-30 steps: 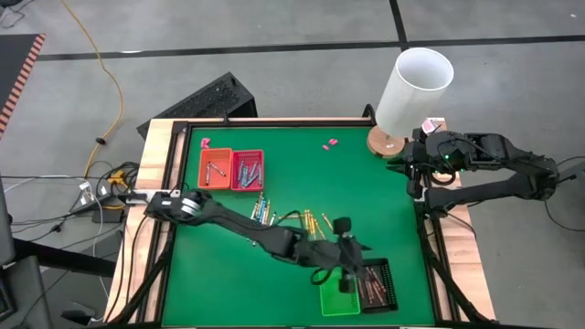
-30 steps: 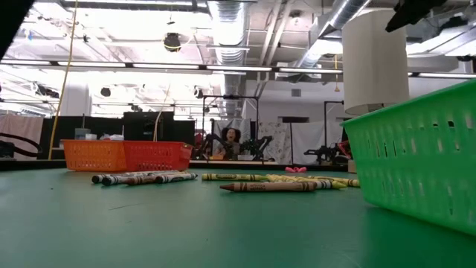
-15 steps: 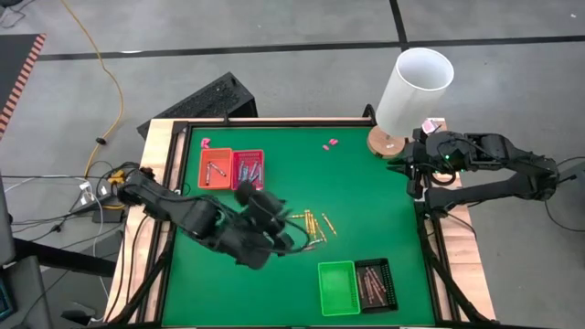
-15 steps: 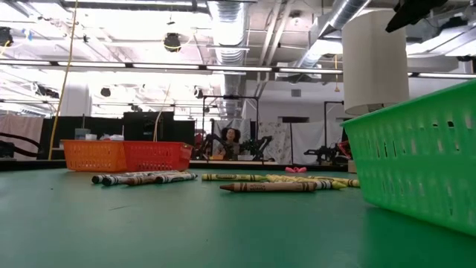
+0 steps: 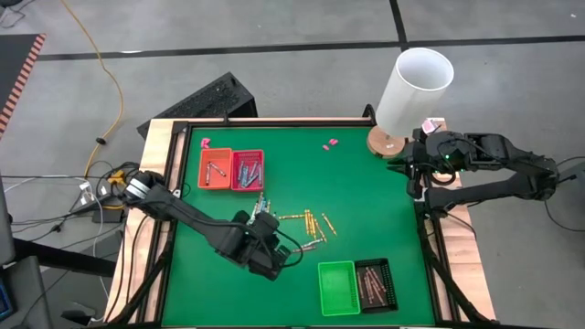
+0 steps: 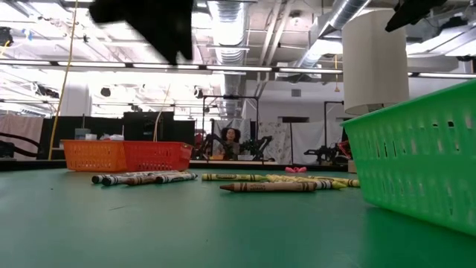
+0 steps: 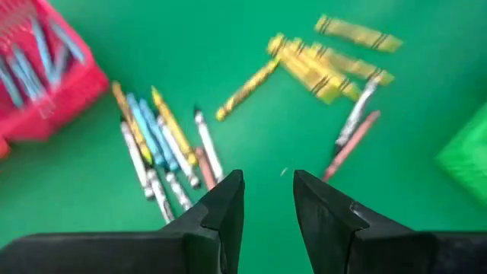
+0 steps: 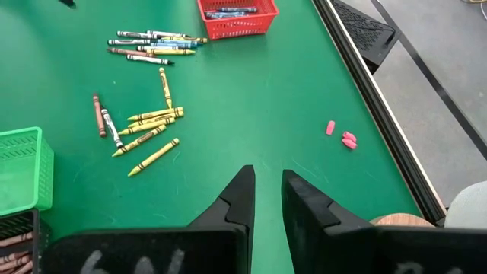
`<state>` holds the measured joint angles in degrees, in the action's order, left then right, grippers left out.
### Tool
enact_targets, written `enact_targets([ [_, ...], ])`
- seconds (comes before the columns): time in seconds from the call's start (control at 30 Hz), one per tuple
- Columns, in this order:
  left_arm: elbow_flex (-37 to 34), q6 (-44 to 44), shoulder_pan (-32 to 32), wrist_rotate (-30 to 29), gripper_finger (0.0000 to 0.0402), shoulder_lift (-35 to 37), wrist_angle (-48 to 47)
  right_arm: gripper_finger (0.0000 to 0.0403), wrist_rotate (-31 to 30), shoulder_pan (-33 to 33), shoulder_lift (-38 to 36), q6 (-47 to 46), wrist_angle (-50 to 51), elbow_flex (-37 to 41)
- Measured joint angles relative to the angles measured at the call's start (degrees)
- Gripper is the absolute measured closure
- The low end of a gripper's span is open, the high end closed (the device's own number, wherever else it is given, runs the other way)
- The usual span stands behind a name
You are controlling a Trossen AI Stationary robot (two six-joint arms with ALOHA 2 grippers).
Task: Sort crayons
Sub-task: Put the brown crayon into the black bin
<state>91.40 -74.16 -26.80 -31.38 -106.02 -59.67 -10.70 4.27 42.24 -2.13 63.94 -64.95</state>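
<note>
Loose crayons lie flat on the green mat in two groups: a mixed grey, blue and yellow bunch [image 7: 156,148] and a yellow bunch [image 7: 327,61] with a brown-red one [image 7: 351,143] beside it. Both groups also show in the high view [image 5: 306,222]. My left gripper [image 7: 266,183] hangs open above the mat just near of these crayons [image 5: 265,228], with nothing between its fingers. My right gripper [image 8: 266,186] waits open above the table's far right corner [image 5: 425,160]. Sorted crayons lie in the red tray [image 5: 248,170], orange tray [image 5: 215,170] and black tray [image 5: 375,283].
A green tray [image 5: 338,288] stands by the black one at the near edge. A tall white cylinder [image 5: 413,87] stands on a wooden disc at the far right corner. Pink scraps [image 5: 330,143] lie near the far edge. A raised black frame [image 5: 178,219] borders the mat.
My left gripper has swung from above the green tray toward the table's left and far side, coming to hang over the mat by the loose crayons. It has rolled and tipped on the way. The crayons and trays have not moved.
</note>
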Motion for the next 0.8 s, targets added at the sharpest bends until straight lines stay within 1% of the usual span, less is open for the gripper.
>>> enact_targets([
  [0.17,-9.76,-1.90,1.24,4.51,0.0297,0.49,9.51,0.0335,0.02,0.00,0.00,-0.51,0.04,0.00],
  [0.33,-15.30,-3.68,1.45,8.19,0.0297,0.57,14.35,0.0335,0.05,0.00,0.00,-0.48,0.13,0.00],
  [0.53,-20.01,-5.24,1.05,8.63,0.0297,0.82,20.53,0.0335,0.07,0.00,0.00,-0.46,0.15,0.00],
  [0.8,-24.90,-8.07,0.95,8.20,0.0297,0.79,21.06,0.0335,0.08,0.00,0.00,-0.46,0.30,0.01],
])
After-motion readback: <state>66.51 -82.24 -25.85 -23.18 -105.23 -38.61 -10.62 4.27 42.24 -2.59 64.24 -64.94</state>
